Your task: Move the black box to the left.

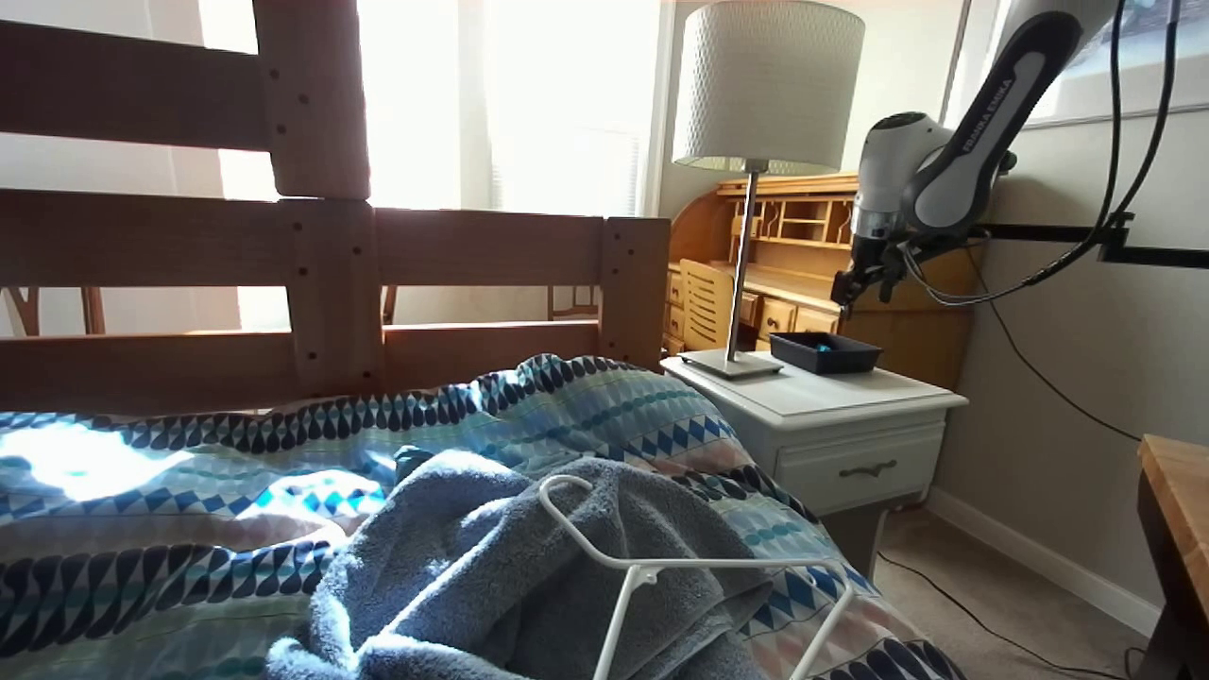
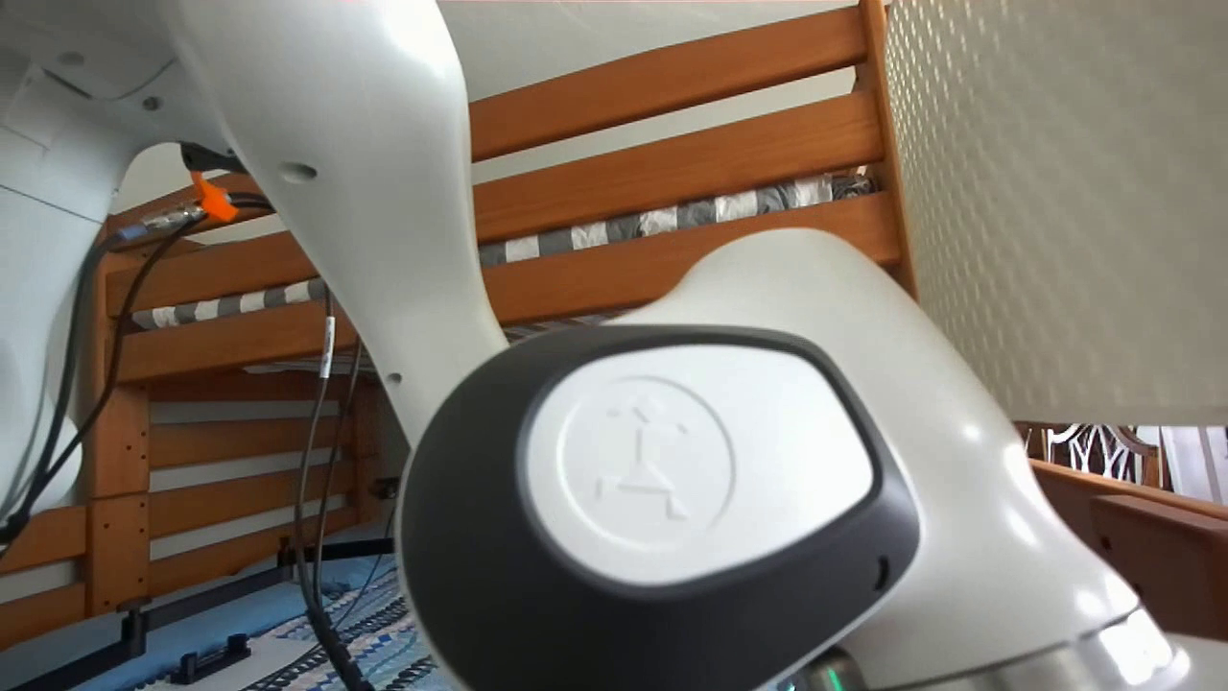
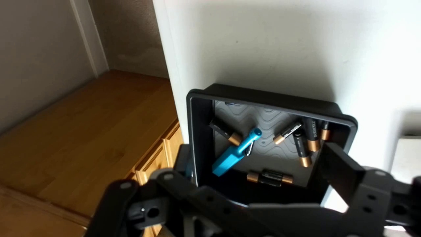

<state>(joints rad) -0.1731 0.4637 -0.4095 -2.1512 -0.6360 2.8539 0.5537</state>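
Observation:
The black box [image 1: 803, 355] is a low open tray on the white nightstand [image 1: 878, 400], beside the lamp base. In the wrist view the black box [image 3: 273, 99] holds several black and copper batteries [image 3: 302, 149] and a bright blue tool [image 3: 235, 154]. My gripper [image 1: 861, 295] is above the box in an exterior view, with a gap between them. In the wrist view the open, empty gripper [image 3: 262, 157] has one finger at each side of the box. The arm [image 2: 652, 470] fills much of an exterior view, where the box and gripper are out of view.
The lamp [image 1: 741, 264] with a white shade [image 1: 770, 90] stands next to the box; its base [image 3: 409, 158] shows at the wrist view's right. A wooden desk [image 1: 907, 359] is behind the nightstand. A bed [image 1: 529, 416] with a towel and white hanger [image 1: 704, 564] is in front.

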